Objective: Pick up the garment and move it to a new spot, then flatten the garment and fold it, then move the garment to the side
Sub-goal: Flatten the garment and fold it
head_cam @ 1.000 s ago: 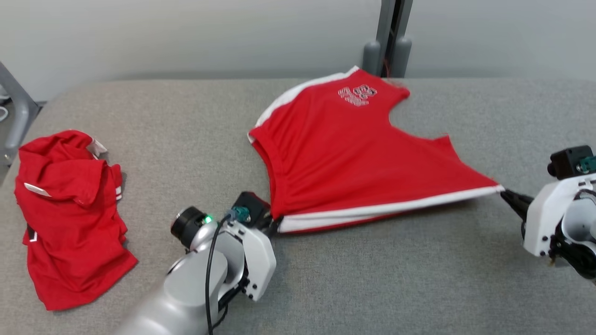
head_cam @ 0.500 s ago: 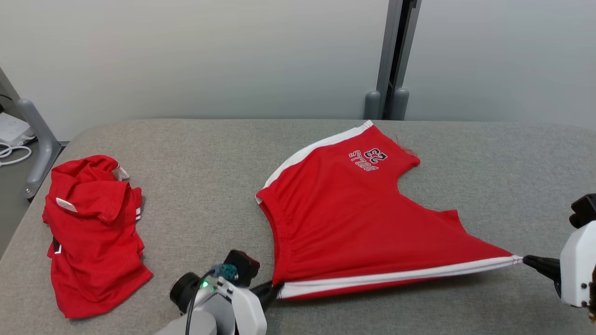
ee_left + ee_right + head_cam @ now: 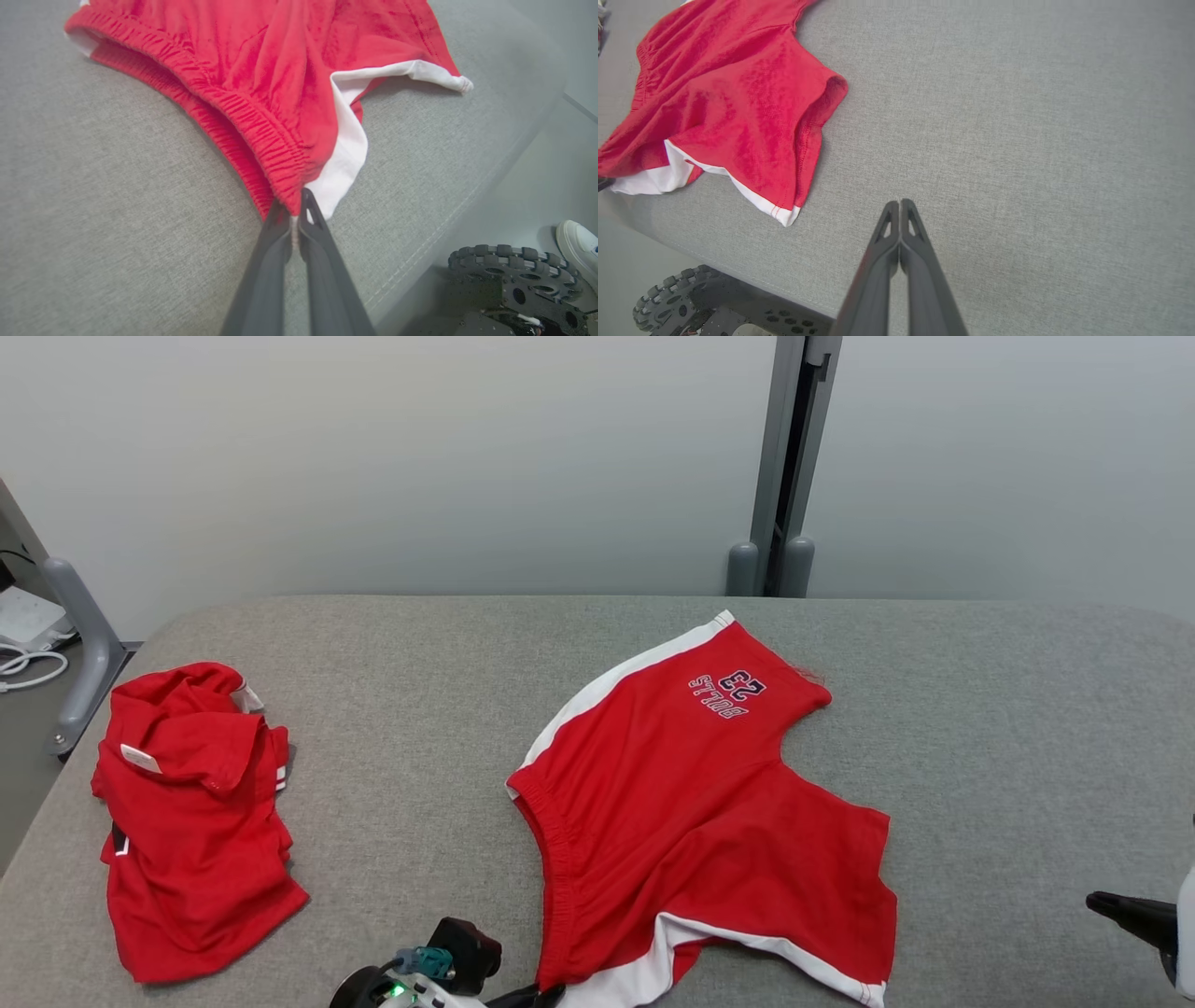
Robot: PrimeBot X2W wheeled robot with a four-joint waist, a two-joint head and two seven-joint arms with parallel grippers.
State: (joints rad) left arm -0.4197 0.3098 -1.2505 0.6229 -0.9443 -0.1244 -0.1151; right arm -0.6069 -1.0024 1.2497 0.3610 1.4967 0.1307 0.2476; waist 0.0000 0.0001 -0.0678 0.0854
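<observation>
The garment (image 3: 691,803) is a pair of red shorts with white side stripes and dark lettering, lying slack on the grey table (image 3: 980,728) near its front edge. My left gripper (image 3: 295,205) is shut on the corner of the elastic waistband (image 3: 261,140), where red meets the white stripe; its tips (image 3: 541,994) peek in at the head view's bottom edge. Off to the right of the shorts (image 3: 733,93), my right gripper (image 3: 900,204) is shut on nothing, above bare table. In the head view it (image 3: 1097,902) points at the loose hem corner (image 3: 873,994).
A second red garment (image 3: 187,821) lies crumpled at the table's left end. A grey post (image 3: 784,476) stands behind the table. The table's front edge is close below both grippers, with the robot's wheeled base (image 3: 509,270) beneath it and a person's white shoe (image 3: 577,242) beside that.
My right gripper has let go of the shorts' white-striped corner and the taut lower edge has fallen slack to the left. The head camera has tilted up, shifting the whole picture.
</observation>
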